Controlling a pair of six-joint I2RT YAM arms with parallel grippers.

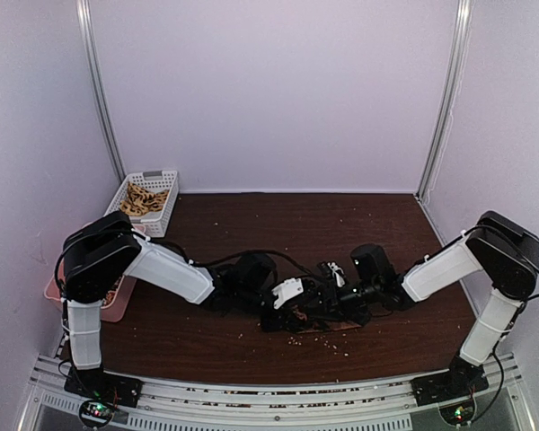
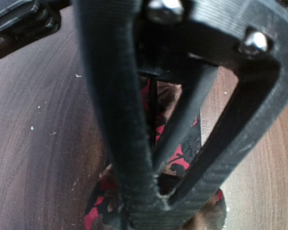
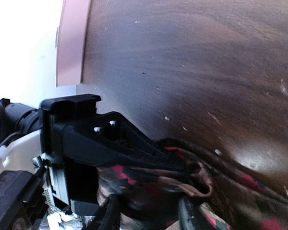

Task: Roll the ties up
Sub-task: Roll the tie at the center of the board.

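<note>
Grips a dark brown fabric tie with red floral pattern point(image 2: 182, 153) in the left end effector point(image 2: 151, 194), fingertips drawn together on a bunched fold right beneath. Faces the right end effector point(image 3: 146, 213) across that same fold on the dark brown wooden desk point(image 1: 296, 224); it is partly open, with only finger edges showing and cloth between. Leaves a white lattice plastic basket point(image 1: 145, 184) of tan ties point(image 1: 144, 202) well beyond the left end effector, off to its left
</note>
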